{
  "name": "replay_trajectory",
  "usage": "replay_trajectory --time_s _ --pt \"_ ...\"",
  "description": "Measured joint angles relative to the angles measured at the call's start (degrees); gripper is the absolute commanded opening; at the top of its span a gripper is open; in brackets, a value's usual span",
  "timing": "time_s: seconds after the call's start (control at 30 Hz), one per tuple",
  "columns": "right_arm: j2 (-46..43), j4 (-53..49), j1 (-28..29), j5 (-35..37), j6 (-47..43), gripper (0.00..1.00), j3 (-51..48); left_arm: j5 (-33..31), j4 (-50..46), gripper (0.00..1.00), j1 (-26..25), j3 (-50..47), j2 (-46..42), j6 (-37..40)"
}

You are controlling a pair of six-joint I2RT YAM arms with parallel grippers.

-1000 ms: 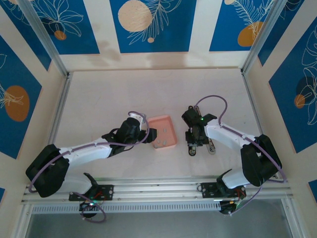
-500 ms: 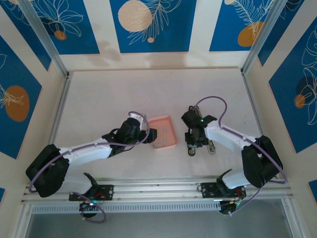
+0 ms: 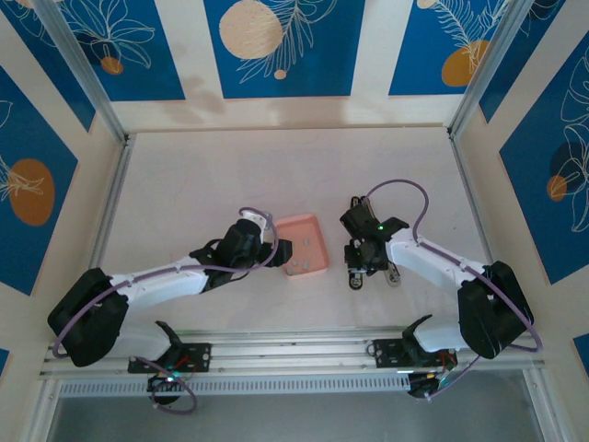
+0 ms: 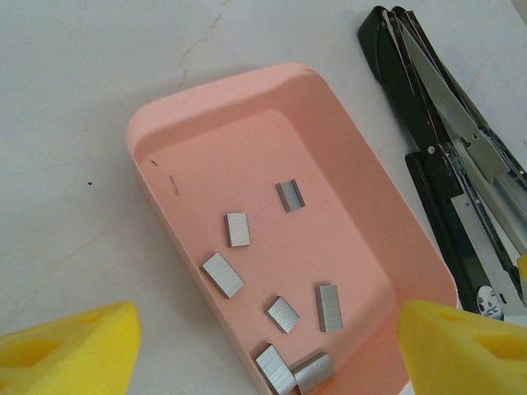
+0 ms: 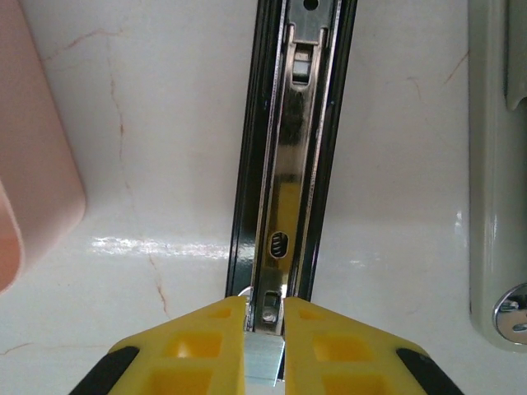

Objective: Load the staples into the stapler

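Right claw (image 5: 265, 308) tight on staples (image 5: 263, 359), just over open stapler (image 5: 290, 164).

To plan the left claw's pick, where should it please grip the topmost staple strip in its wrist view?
Pinch the strip across its narrower width, coming straight down: it lies low on the tray floor, apart from the other strips and the walls.

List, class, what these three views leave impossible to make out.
Top external: the staples in the pink tray are too small to count.
Left wrist: the stapler is cut off by the right edge.
Right wrist: the silvery strip pinched in the right gripper is mostly hidden by its yellow fingers.
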Motion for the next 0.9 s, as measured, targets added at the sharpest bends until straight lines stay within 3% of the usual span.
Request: replay_trajectory --time_s 0.9 --pt "-0.59 -0.72 -0.44 0.24 -0.26 0.17 -0.24 -0.52 -0.57 0.81 -0.37 0.00 -0.04 0.00"
